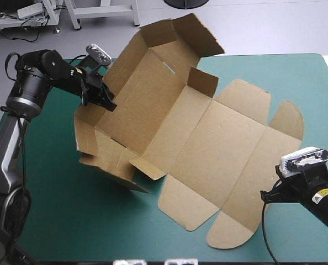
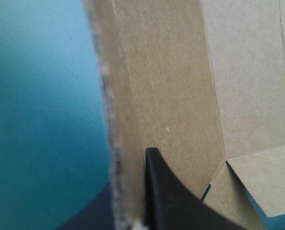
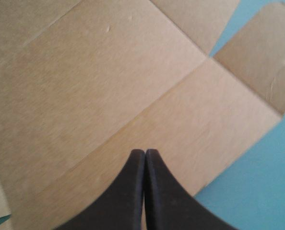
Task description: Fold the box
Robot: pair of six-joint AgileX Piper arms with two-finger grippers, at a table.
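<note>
The brown box (image 1: pixel 208 138) lies across the teal-green table, its right half flat and its left half tilted up with end flaps raised. My left gripper (image 1: pixel 106 102) is shut on the upper edge of the raised left panel. In the left wrist view one black finger (image 2: pixel 171 201) lies against the inner face of the board (image 2: pixel 181 96); the other finger is hidden behind the sheet. My right gripper (image 1: pixel 266 194) is shut at the box's near right edge. In the right wrist view its tips (image 3: pixel 145 151) meet over the flat board (image 3: pixel 109 86), with nothing between them.
Bare teal-green cover (image 1: pixel 59 210) runs along the near left and front of the table. The raised far flaps (image 1: pixel 180 33) reach past the table's far edge. A rounded flap (image 1: pixel 288 118) lies flat near the right edge.
</note>
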